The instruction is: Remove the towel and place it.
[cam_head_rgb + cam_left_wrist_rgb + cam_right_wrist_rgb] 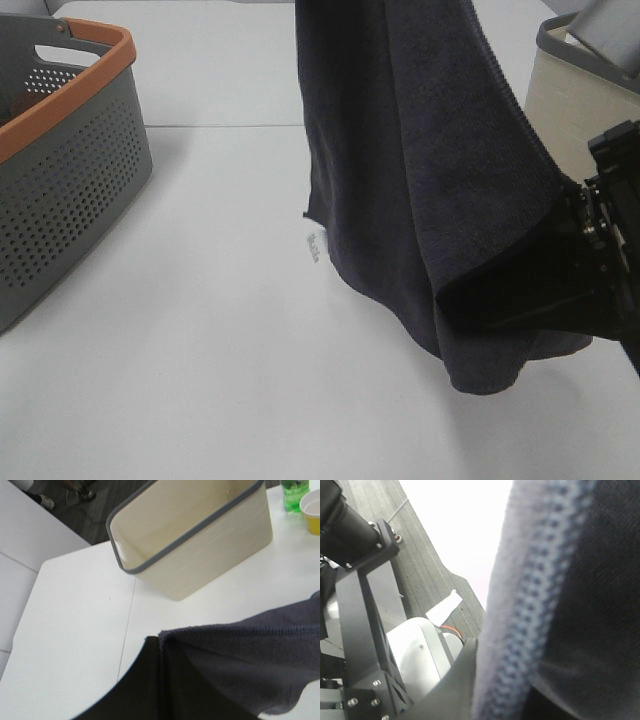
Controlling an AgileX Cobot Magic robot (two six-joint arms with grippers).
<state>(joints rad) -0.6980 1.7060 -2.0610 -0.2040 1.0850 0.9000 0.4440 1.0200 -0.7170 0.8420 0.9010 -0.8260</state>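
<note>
Here the towel [420, 180] hangs in the air over the middle-right of the table [200, 330], strung between the two arms. It is dark charcoal, plush and looped, with a ribbed hem running down its right edge. A small white label [313, 246] sticks out from its left edge. The cloth drops from above the top of the high view in long soft folds, then doubles over on itself towards the right. Its lowest fold comes down to the table top, though whether it touches I cannot tell.

The right gripper [583, 235] is pinched on that doubled fold at the right edge of the view. The right half of its wrist camera's view is filled with the cloth and its blurred hem right up close. The left gripper [160, 690] is out of the high view; its own camera shows the hemmed corner nipped against a dark finger, the jaws pressed together on the cloth.

A grey basket [70, 170] with an orange rim stands at the far left, well apart from the towel. A beige bin [570, 110] with a grey rim stands at the back right — a green bottle [295, 492] and a yellow cup [312, 512] lie beyond it.
</note>
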